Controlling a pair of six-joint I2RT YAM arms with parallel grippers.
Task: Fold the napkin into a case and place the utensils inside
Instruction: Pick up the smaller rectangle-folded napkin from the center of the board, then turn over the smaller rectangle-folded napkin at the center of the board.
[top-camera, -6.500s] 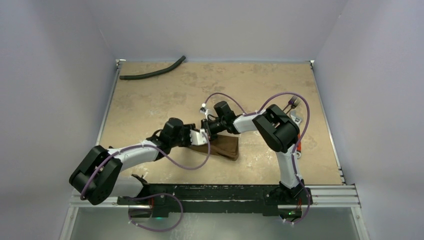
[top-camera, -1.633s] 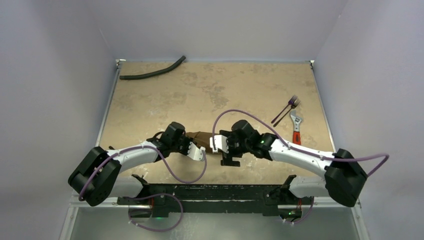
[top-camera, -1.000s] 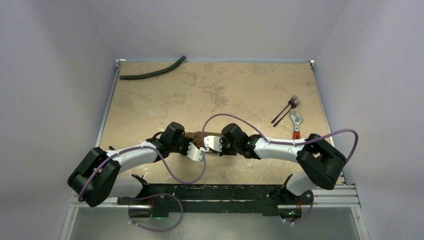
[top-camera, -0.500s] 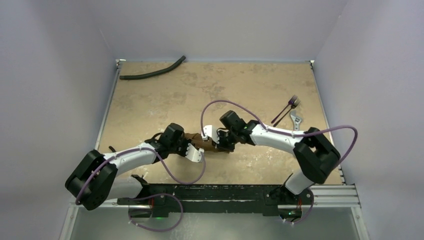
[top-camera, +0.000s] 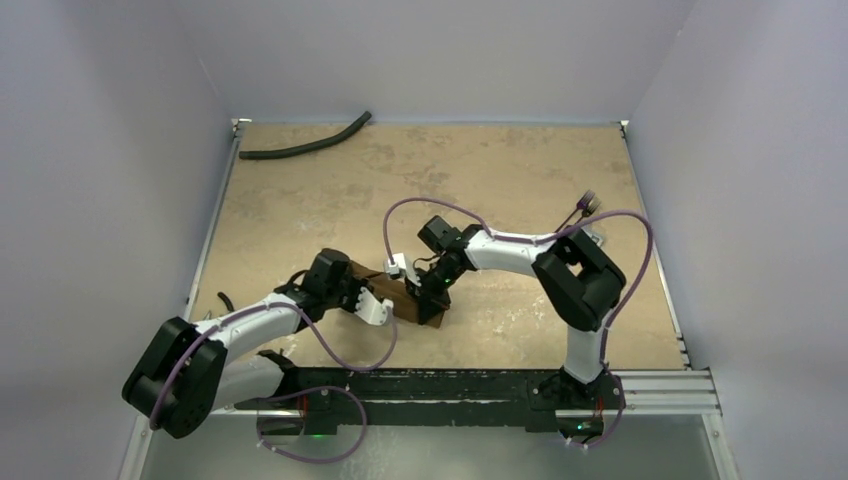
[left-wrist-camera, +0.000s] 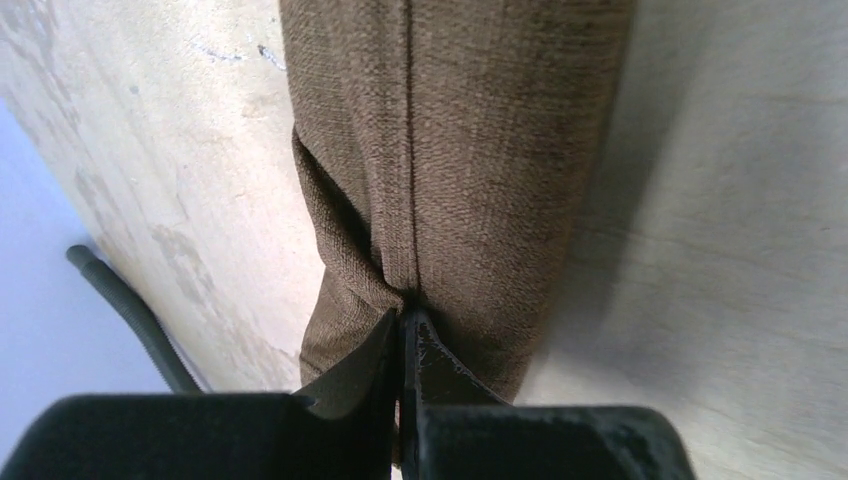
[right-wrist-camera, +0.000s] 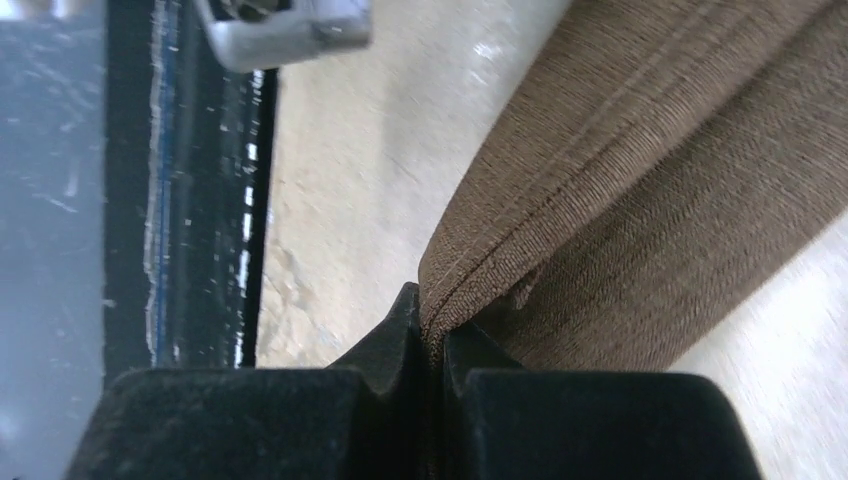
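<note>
The left gripper (left-wrist-camera: 405, 320) is pinched tight on one end of the napkin (left-wrist-camera: 450, 150), and the right gripper (right-wrist-camera: 430, 325) is clamped on a layered edge at the other end. Between them the brown cloth lies as a narrow folded strip on the table (top-camera: 480, 170), near the middle, running diagonally from far-left to near-right.

By my judgement the folding is well along but not finished: no open case shows, and the utensils (top-camera: 583, 205) lie well apart at the far right, partly behind the right arm's cable, so placing them is all left to do.

Compared with half a second ago, the strip has turned from lying crosswise to a diagonal, the right gripper has swung nearer and to the left, and the left arm has drawn back leftward. A second ago the right jaws stood partly apart.
</note>
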